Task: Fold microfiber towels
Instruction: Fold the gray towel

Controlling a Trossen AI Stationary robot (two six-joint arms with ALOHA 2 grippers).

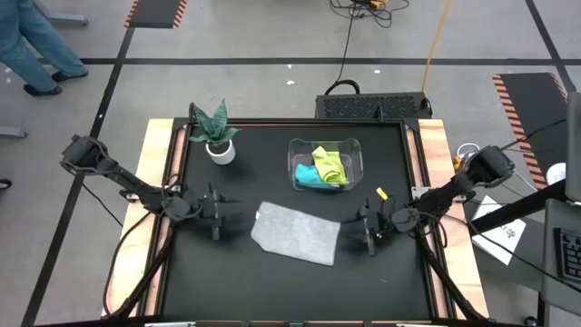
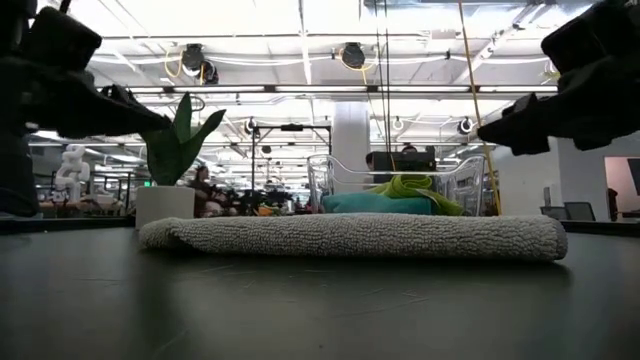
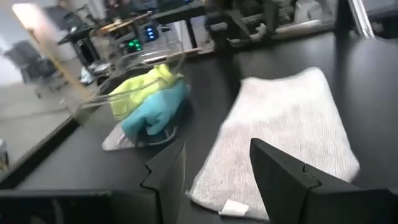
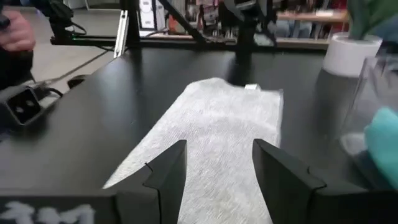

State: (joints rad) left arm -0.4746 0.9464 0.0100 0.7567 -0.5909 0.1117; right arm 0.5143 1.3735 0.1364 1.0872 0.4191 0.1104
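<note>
Overhead strip lights (image 2: pixel 330 45) are flooding the room evenly; the low view is blowing out toward 12 o'clock, leaving both arms as dark silhouettes. The black surface (image 1: pixel 236 272) is taking a dull sheen and no hard shadows are showing in the high view. The grey towel (image 2: pixel 350 237) is sitting sharp, the near surface going soft toward 6 o'clock. Both wrist views are smearing, backgrounds out of focus. The clear bin (image 3: pixel 134 68) is catching faint glare.
</note>
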